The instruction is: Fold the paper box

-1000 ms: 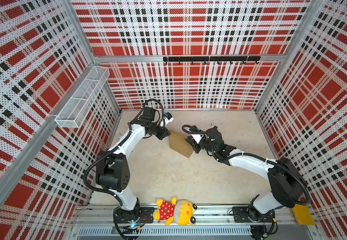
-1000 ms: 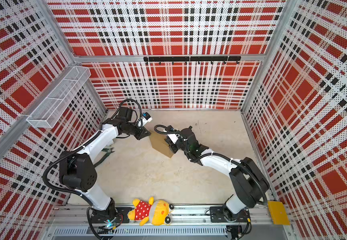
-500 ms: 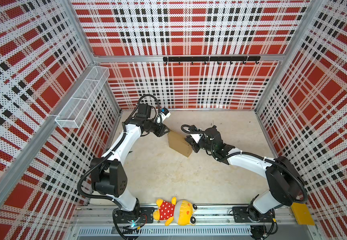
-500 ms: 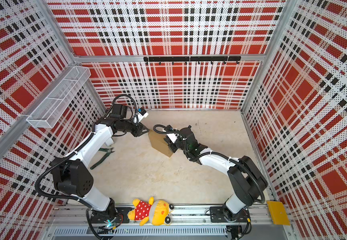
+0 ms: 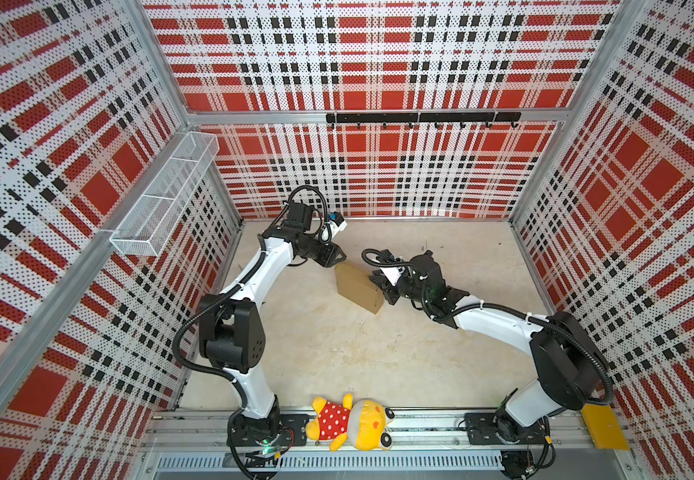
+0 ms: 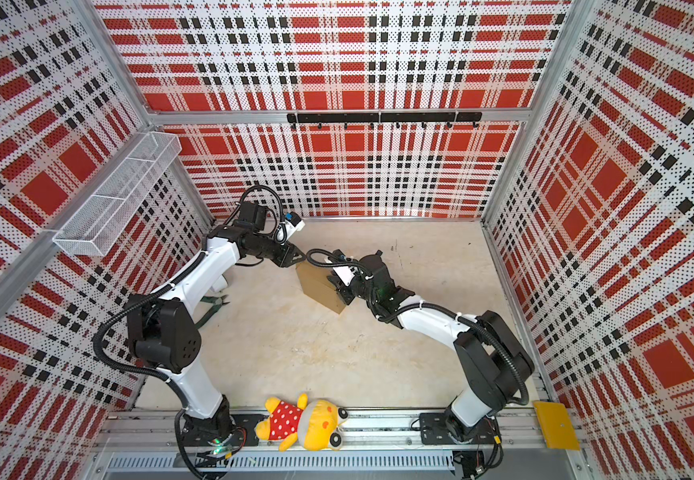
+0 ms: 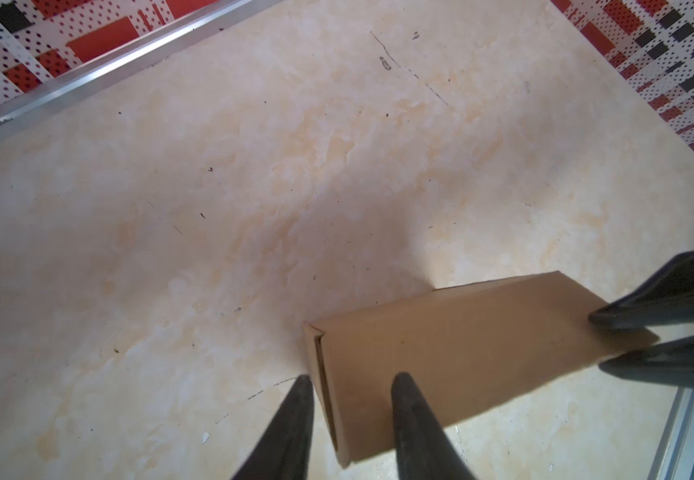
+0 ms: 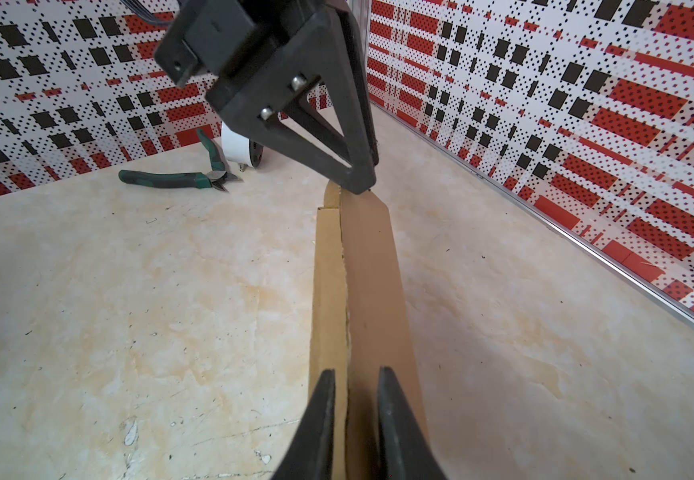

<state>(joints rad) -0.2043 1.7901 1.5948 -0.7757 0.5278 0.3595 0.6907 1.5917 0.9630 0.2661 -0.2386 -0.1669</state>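
Since a second ago the left jaws have parted a little. The paper box (image 5: 358, 286) is still held up by the right jaws, above the table (image 5: 337, 357) between the left arm (image 5: 262, 266) and the right arm (image 5: 499, 322).

Hard to see: in a top view the left arm covers part of the green pliers (image 6: 216, 302) by the left wall. In both top views the right jaws' tips merge with the box's shadowed end. Each wrist view cuts its own fingers (image 7: 291, 419) off at the frame edge.

The left jaws stand narrowly apart astride the box's back-left end corner, one finger beside the end wall and one over the top panel. Whether they touch it, I cannot tell. The right jaws are pinched on the box's opposite end edge.

Counted: one box, two arms, one pliers, one plush toy (image 5: 349, 422), one yellow plate (image 5: 605, 428).
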